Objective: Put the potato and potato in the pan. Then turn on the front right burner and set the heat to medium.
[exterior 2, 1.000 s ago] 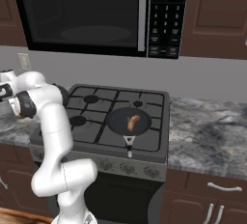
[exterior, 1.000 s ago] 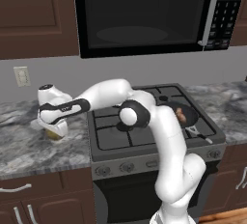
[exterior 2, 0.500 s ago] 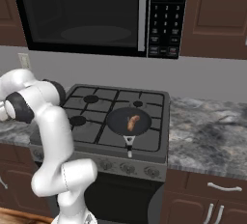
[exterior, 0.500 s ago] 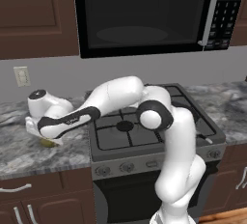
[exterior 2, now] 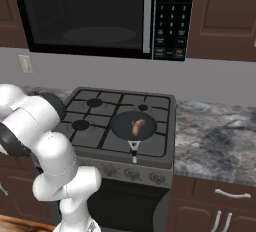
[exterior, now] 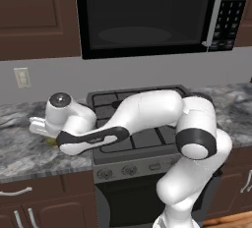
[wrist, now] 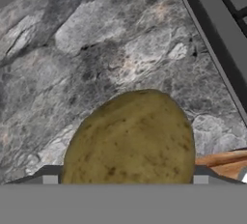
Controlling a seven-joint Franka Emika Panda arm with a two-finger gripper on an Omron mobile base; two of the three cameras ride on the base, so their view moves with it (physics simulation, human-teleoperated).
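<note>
The round olive-yellow potato point(wrist: 130, 141) is held above the grey marble counter point(wrist: 72, 73), just left of the stove. My gripper point(wrist: 124, 178) is closed on it, with one fingertip on each side of it. In the left base view the arm is bent far down to the left, and a sliver of this potato point(exterior: 50, 142) peeps out beneath the gripper point(exterior: 47, 134). The orange-brown potato point(exterior 2: 136, 126) lies in the dark pan point(exterior 2: 125, 122), which stands on the stove's front right burner with its handle pointing at the front edge.
The stove's dark edge point(wrist: 217, 49) runs close by the potato in my gripper. Control knobs point(exterior 2: 132, 175) line the stove front. A microwave point(exterior 2: 85, 16) hangs above. Marble counter point(exterior 2: 215, 136) also extends right of the stove.
The arm has folded lower and the hand is holding the olive potato over the left counter. The jaws are closed on it. Pan and orange-brown potato have not moved.
</note>
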